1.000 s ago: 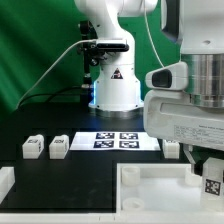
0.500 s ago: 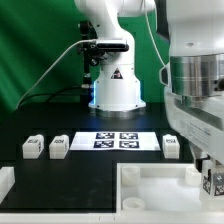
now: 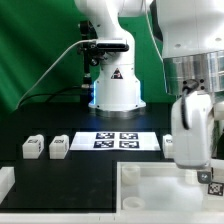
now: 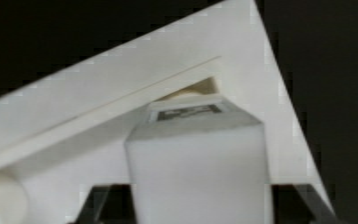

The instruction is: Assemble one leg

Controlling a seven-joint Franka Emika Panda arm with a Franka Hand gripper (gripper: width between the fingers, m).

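No readable writing: the leg point(image 4: 197, 160) shows only a blurred tag.

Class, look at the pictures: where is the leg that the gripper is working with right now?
In the exterior view, the leg sits at the right edge, under the gripper, over the white panel's right corner.
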